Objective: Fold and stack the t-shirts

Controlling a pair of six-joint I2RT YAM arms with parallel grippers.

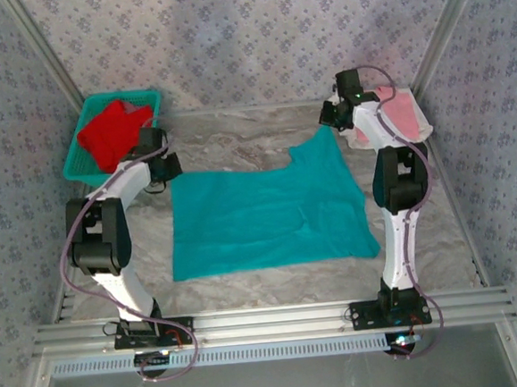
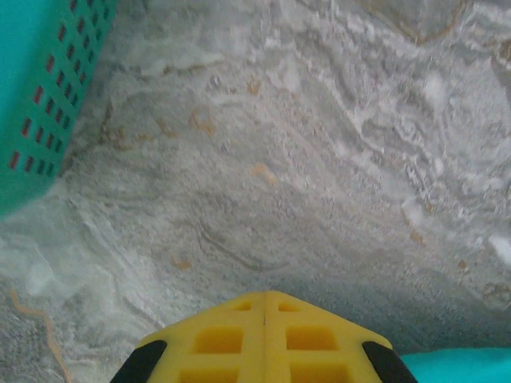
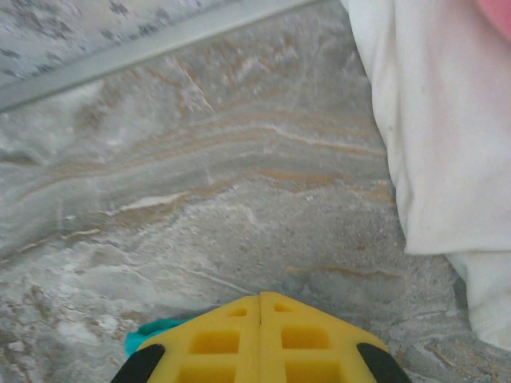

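Left gripper (image 2: 264, 307): my yellow fingers pressed flat together, nothing between them that I can see; low over the table (image 1: 248, 284) by the far-left corner region of the teal cloth. Teal edge just beside the fingers at lower right in my wrist view; can't tell if any of it is caught.
Basket (image 1: 75, 156): teal mesh, far-left corner, just beside my left wrist.
Red t-shirt (image 1: 110, 133): bunched up inside the basket, not folded.
Teal t-shirt (image 1: 260, 216): spread flat mid-table between my two arms, plain side up, some wrinkles; one sleeve pulled out to a point toward far right.
Right gripper (image 3: 260, 307): fingers closed, pinching that sleeve tip; a scrap of teal pokes out just left of the fingers.
White t-shirt (image 3: 431, 120): far-right corner, just beside my right gripper, lying on the table.
Pink t-shirt (image 1: 400, 111): lying on top of the white one.
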